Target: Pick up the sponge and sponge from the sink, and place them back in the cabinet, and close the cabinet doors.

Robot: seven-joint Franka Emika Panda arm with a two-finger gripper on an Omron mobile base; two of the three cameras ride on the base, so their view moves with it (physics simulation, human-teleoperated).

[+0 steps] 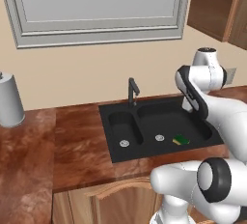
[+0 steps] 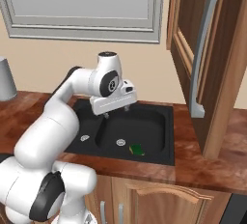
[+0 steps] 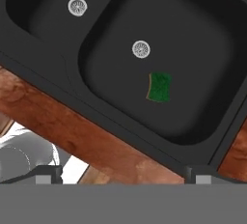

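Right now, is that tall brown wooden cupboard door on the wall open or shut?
Open. In the right base view the mid-brown wooden cabinet door swings out over the counter, its long silver handle facing the room.

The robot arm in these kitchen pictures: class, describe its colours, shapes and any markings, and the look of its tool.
The arm is built of glossy white, rounded tubular segments joined by dark grey to black rings and round joint caps. No cables or markings are visible. The tool hangs from a flat white rectangular hand block, with two small dark fingers beneath it; in the hand view only their grey, squared tips show.
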